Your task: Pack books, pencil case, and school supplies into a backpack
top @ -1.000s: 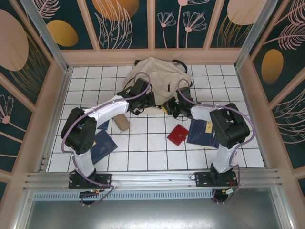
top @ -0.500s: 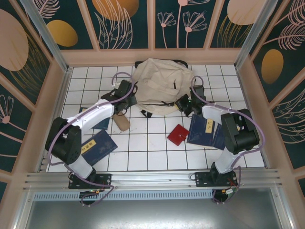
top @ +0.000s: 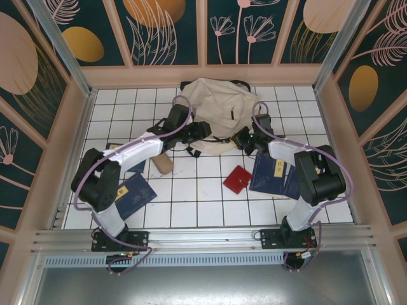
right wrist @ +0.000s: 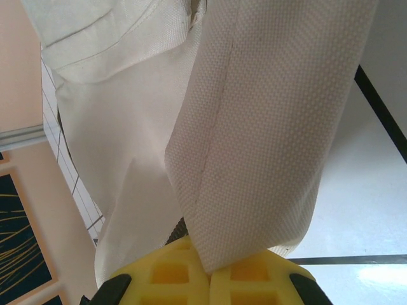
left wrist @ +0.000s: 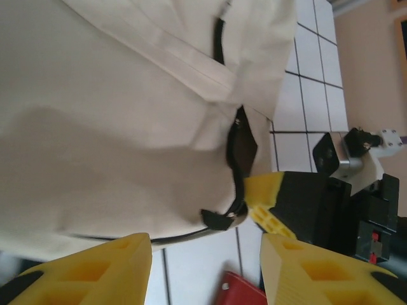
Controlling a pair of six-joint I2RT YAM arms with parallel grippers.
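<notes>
The backpack (top: 213, 111) lies at the far middle of the tiled surface (top: 203, 200), close to the back wall, its cream fabric rumpled. The right fingers (top: 245, 138) sit at its near right corner. In the right wrist view they (right wrist: 191, 276) are pressed together on a fold of the backpack (right wrist: 267, 127), and the woven cloth rises straight out from between them. The left fingers (top: 198, 130) are at the bag's near left edge. In the left wrist view the two yellow fingers (left wrist: 95, 270) stand well apart and grip nothing. Beyond the gap are white tile and the end of a black strap (left wrist: 216, 219), with the backpack (left wrist: 114, 127) spread above. In that same view a yellow finger of the right arm (left wrist: 270, 203) sits just beside a dark slit along the bag's zip line. The pencil case (top: 164, 164) lies on the surface left of centre, partly under the left arm (top: 137, 149) and apart from the bag. The red case (top: 237, 179) lies near the middle, in front of the bag and clear of it. The books (top: 273, 175) lie flat on the surface. One is just right of the red case, partly under the right arm. Another book (top: 133, 194) is at the near left, and the corner of a third (top: 137, 166) shows under the left arm.
</notes>
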